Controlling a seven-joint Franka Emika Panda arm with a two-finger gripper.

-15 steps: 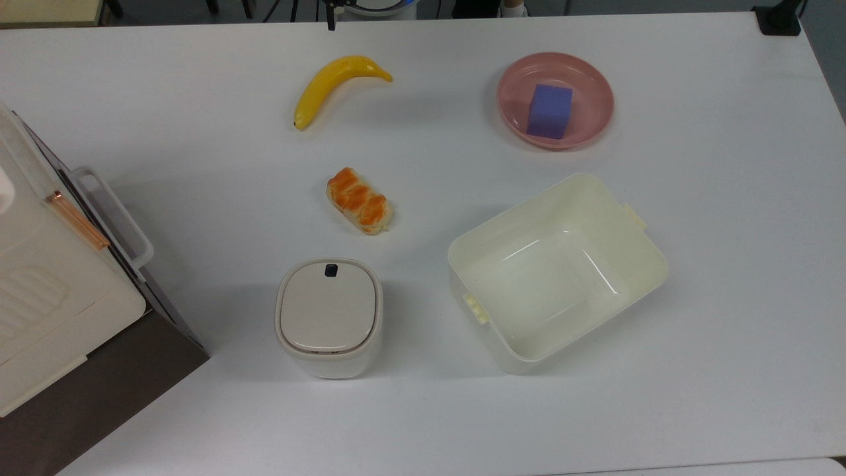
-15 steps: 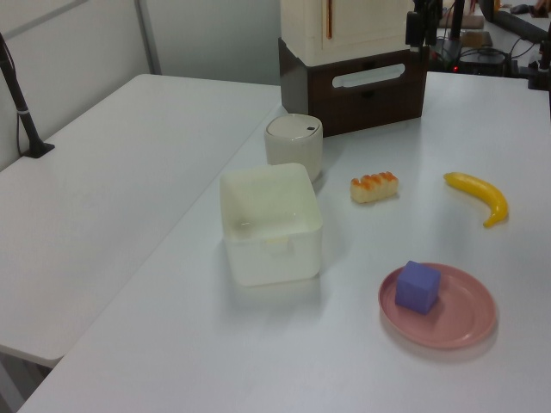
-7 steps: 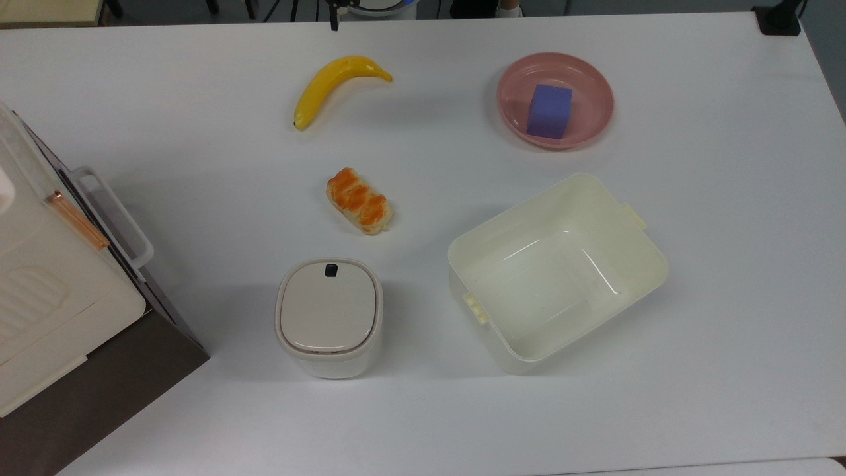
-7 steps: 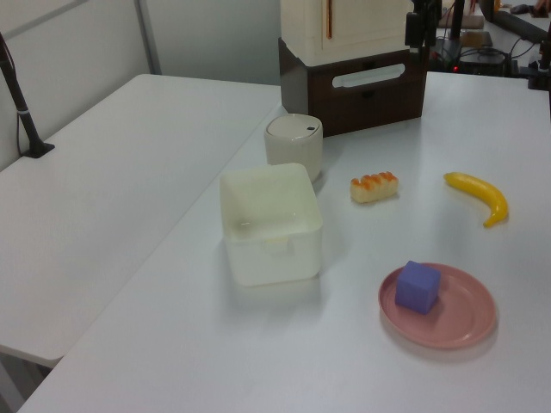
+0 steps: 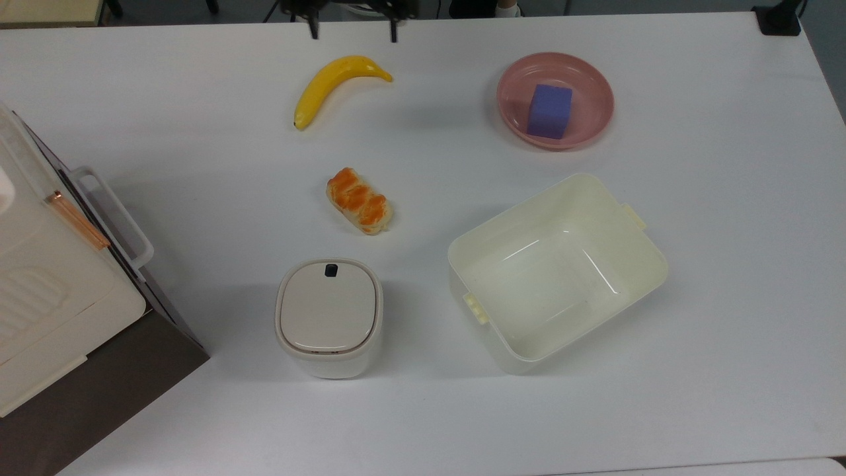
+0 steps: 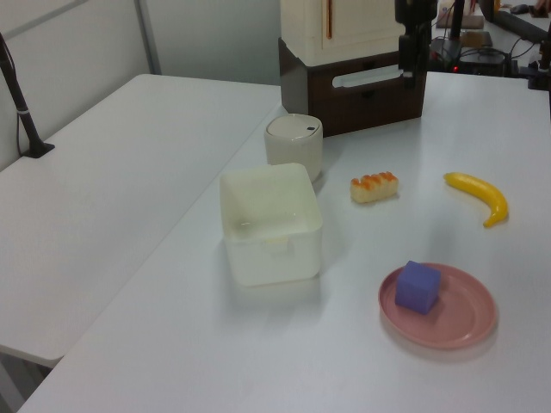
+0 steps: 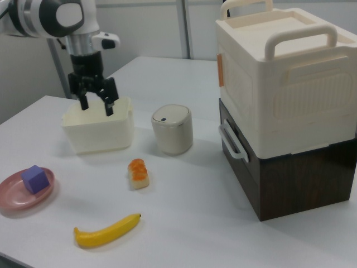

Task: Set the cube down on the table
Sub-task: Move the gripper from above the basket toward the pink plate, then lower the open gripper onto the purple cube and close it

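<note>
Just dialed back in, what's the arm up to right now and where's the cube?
The gripper hangs open and empty in the air, holding nothing. The cube sits in the pink plate, not yet picked up, so it has not reached the table. In the top view, the fingers show at the upper edge above the banana, well to the top view's left of the plate. The pastry, the lidded canister and the cream bin lie untouched.
</note>
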